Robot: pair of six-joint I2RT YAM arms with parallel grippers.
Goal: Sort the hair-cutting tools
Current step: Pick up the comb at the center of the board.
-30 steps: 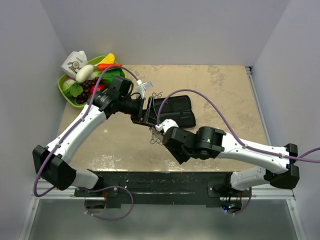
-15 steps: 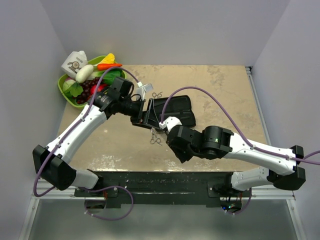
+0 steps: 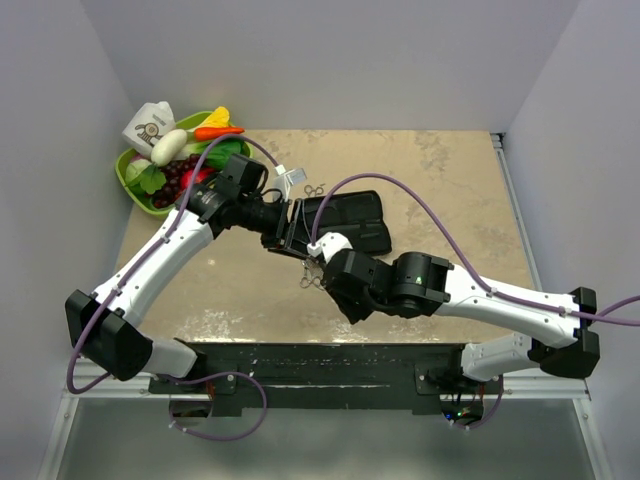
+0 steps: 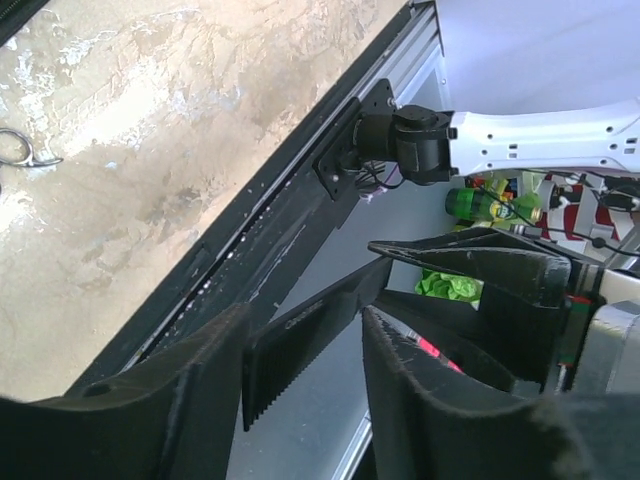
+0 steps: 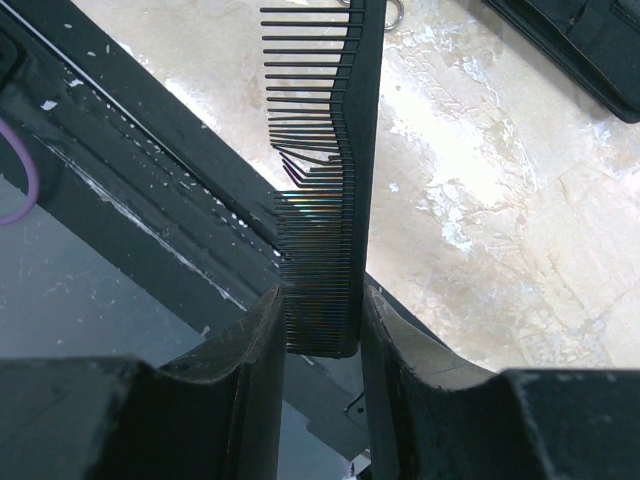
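Left end effector (image 4: 305,330) has narrowed around comb (image 4: 318,318)

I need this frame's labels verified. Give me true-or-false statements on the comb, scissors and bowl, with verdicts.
1. The right gripper clamps the black comb. True.
2. The comb's other end lies between the left gripper's fingers. True.
3. Both scissors lie inside the case. False: the far scissors and near scissors lie on the table, outside the black case.
4. The produce bowl stands at the far right corner. False: the green bowl stands far left.
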